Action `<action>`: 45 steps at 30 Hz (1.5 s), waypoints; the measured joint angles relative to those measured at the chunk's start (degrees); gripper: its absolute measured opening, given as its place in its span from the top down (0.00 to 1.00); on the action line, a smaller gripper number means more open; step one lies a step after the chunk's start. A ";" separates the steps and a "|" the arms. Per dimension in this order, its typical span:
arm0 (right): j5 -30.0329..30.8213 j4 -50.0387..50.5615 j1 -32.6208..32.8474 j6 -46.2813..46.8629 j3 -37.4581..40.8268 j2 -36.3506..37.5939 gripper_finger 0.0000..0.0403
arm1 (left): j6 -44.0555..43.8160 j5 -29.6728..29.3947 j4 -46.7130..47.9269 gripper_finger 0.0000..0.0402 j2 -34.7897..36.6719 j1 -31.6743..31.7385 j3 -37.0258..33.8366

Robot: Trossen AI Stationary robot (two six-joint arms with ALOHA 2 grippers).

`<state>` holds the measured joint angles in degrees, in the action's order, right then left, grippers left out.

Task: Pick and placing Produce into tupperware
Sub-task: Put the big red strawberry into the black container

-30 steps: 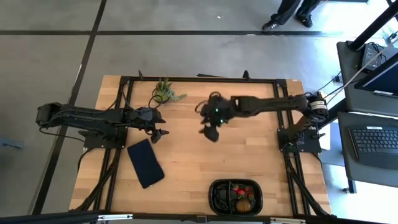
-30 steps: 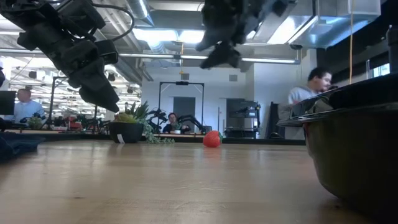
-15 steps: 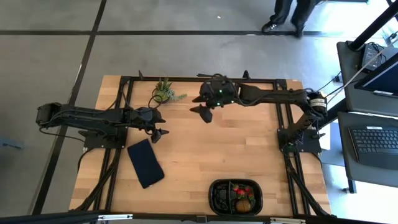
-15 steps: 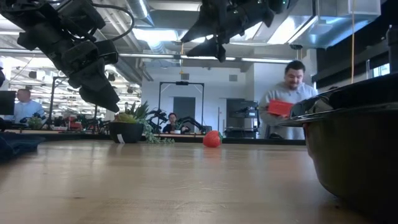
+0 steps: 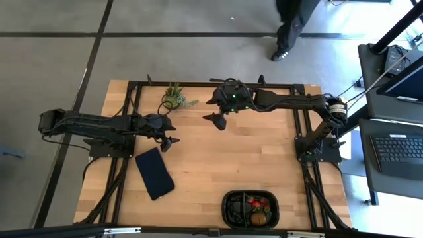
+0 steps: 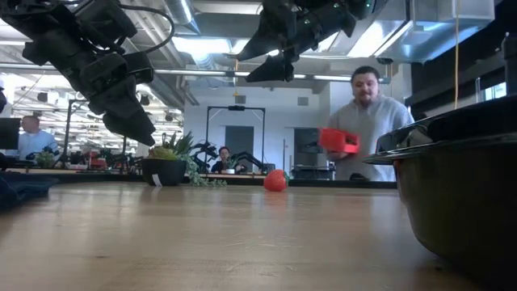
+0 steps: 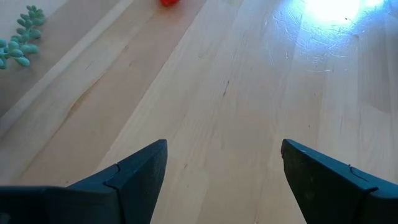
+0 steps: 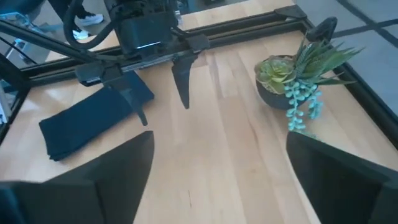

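The black tupperware (image 5: 232, 210) stands at the table's near edge and holds red pieces and a brown kiwi (image 5: 258, 217); its wall fills the low view's right side (image 6: 460, 194). One red strawberry (image 6: 275, 180) lies on the wood far back, also seen at the edge of the left wrist view (image 7: 169, 2); from above, my right arm hides it. My right gripper (image 5: 213, 111) hangs open high over the far middle of the table (image 6: 266, 58), nothing between its fingers (image 8: 217, 174). My left gripper (image 5: 173, 133) waits open at the left (image 7: 224, 168).
A spiky potted plant (image 5: 175, 98) stands at the far edge, left of my right gripper (image 8: 292, 81). A flat navy slab (image 5: 154, 173) lies near the left arm. Behind the table a person (image 6: 367, 113) carries a red box (image 6: 338, 140). Bare wood lies between the arms.
My right gripper has swung from the table's middle toward the far edge and slightly left, rising a little and tipping its fingers up toward level, and its fingers have spread wider. The person behind the table has walked across with the red box.
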<state>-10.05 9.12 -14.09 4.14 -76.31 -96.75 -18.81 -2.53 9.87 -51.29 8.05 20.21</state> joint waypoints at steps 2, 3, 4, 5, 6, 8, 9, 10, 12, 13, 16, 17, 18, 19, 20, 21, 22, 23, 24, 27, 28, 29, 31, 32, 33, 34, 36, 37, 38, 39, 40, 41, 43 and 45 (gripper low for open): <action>0.05 -0.03 0.00 -0.14 0.00 0.00 0.08 | 0.00 -0.02 0.02 0.25 0.00 0.01 0.00; 0.05 0.00 0.00 -0.16 0.00 0.00 0.07 | 0.00 0.00 0.04 0.25 0.00 0.02 0.00; 0.04 0.03 0.00 -0.38 0.00 0.00 0.06 | 0.00 0.00 0.04 0.25 0.00 0.02 0.00; 0.05 0.11 0.00 -0.71 0.01 0.00 0.06 | 0.00 0.00 0.04 0.25 0.00 0.01 0.00; 0.05 0.24 0.00 -1.21 0.02 0.00 0.06 | 0.00 -0.02 0.04 0.25 -0.01 0.02 0.00; 0.05 0.48 0.00 -1.25 0.02 0.00 0.06 | 0.00 0.00 0.05 0.25 -0.01 0.01 0.00; 0.05 0.68 0.00 -0.17 0.02 0.00 0.06 | 0.00 0.00 0.06 0.25 0.00 0.00 0.00; 0.01 0.80 0.02 1.32 0.02 0.00 0.06 | 0.00 0.00 0.04 0.25 0.00 0.02 0.00; 0.01 2.10 -0.16 3.28 0.02 0.00 0.06 | 0.00 0.00 0.07 0.25 0.00 0.02 0.00; -0.09 3.73 -0.41 3.34 -0.15 0.00 0.06 | 0.00 0.00 0.04 0.25 -0.02 0.02 0.00; 0.04 12.95 -1.31 3.01 -2.97 -0.29 0.06 | 0.00 0.00 0.07 0.25 0.00 0.02 0.00; 0.05 15.46 -1.60 2.99 -4.29 -0.46 0.06 | 0.00 0.00 0.04 0.25 0.00 0.00 0.00; 0.12 17.92 -1.90 2.93 -5.61 -0.52 0.06 | 0.00 0.00 0.04 0.25 -0.01 0.00 0.00; 0.68 20.31 -2.18 2.74 -6.90 -0.55 0.06 | 0.00 0.00 0.04 0.25 0.00 0.02 0.00; 1.50 21.84 -2.39 2.18 -8.30 -0.77 0.06 | 0.00 0.00 0.04 0.25 0.00 0.02 0.00; 2.35 22.94 -2.60 1.31 -9.91 -1.07 0.06 | 0.04 0.00 0.03 0.25 -0.01 0.01 0.00; 2.78 24.75 -2.98 0.32 -11.57 -1.21 0.06 | 0.21 0.00 0.00 0.25 -0.02 0.01 0.00; 2.93 27.31 -3.33 -0.38 -13.13 -1.30 0.06 | 0.37 0.00 0.01 0.25 -0.01 0.02 0.00; 2.90 29.29 -3.63 -1.03 -14.88 -1.70 0.06 | 0.65 0.00 0.02 0.25 -0.01 0.02 0.00; 3.11 36.95 -4.64 -1.55 -20.59 -3.53 0.06 | 1.25 0.00 -0.13 0.25 -0.02 0.02 0.00; 3.11 39.36 -4.93 -1.54 -22.80 -4.41 0.06 | 1.31 0.02 -0.11 0.25 -0.02 0.02 0.00; 3.11 41.35 -5.15 -1.58 -24.83 -5.48 0.06 | 1.38 0.01 -0.07 0.25 -0.02 0.02 0.00; 3.11 46.84 -5.71 -1.61 -28.90 -7.74 0.06 | 1.39 0.00 -0.11 0.25 -0.02 0.02 0.00; 3.11 49.15 -5.94 -1.66 -30.91 -9.12 0.06 | 1.42 0.00 -0.07 0.25 -0.02 0.02 0.00; 3.09 50.92 -6.19 -1.77 -32.87 -10.63 0.06 | 1.42 0.00 -0.08 0.25 -0.02 0.02 0.00; 3.11 53.04 -6.51 -2.13 -34.64 -12.08 0.06 | 1.42 -0.02 -0.10 0.25 -0.02 0.03 0.00; 3.09 56.30 -6.84 -3.77 -37.73 -15.04 0.06 | 1.42 -0.11 -0.06 0.25 -0.02 0.04 0.00; 3.11 56.89 -7.01 -4.58 -39.06 -16.49 0.06 | 1.43 -0.15 -0.08 0.25 -0.02 0.04 0.00; 3.09 57.80 -7.16 -5.78 -40.17 -17.80 0.06 | 1.44 -0.15 -0.08 0.25 -0.02 0.04 0.00; 3.09 58.62 -7.21 -6.64 -41.16 -18.97 0.06 | 1.42 -0.17 -0.04 0.25 -0.02 0.04 0.00; 3.11 59.02 -7.30 -7.66 -41.96 -20.21 0.06 | 1.42 -0.17 -0.04 0.25 -0.02 0.04 0.00; 3.10 59.36 -7.40 -8.81 -42.72 -21.37 0.06 | 1.42 -0.17 -0.04 0.25 -0.02 0.04 0.00; 3.16 61.31 -7.48 -10.50 -43.97 -23.65 0.06 | 1.43 -0.17 -0.02 0.25 -0.02 0.04 0.00; 3.29 62.78 -7.52 -12.59 -44.99 -25.65 0.06 | 1.42 -0.17 -0.03 0.25 -0.02 0.04 0.00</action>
<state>-6.76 71.89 -21.61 -8.45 -121.30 -122.40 -17.39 -2.70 9.84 -51.31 8.10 20.21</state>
